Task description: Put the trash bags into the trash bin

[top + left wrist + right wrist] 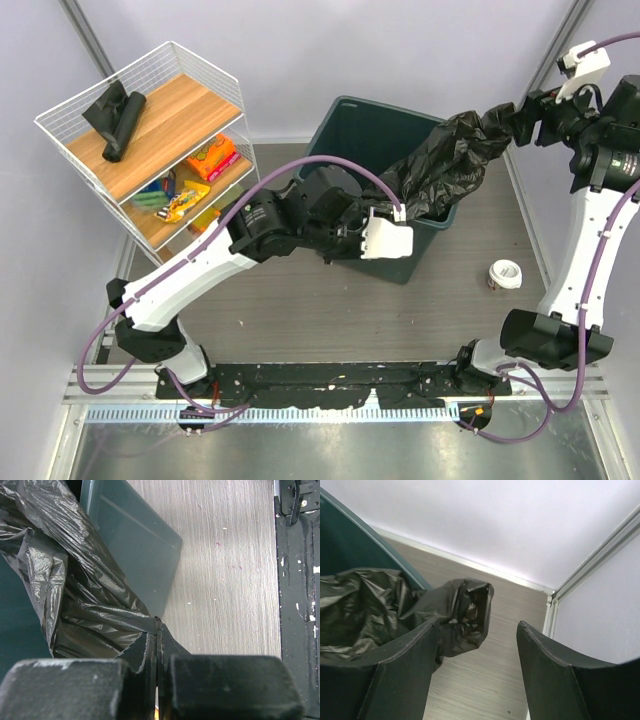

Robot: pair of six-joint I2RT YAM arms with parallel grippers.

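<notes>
Rolls of black bags lie on the wire rack, top shelf, well apart from both arms; print on the snack packets below is too small to read. Left gripper, arm reaching forward, is clamped on the crinkled sack at the trash bin, near rim. Right gripper, raised high, has jaws spread, gripping nothing, the sack's tail seemingly brushing one finger.

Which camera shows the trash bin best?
The top view: most of the bin, rim and open mouth, with the bag draped over its rim. The left wrist shows only an outer wall and corner; the right wrist a sliver of rim.
</notes>
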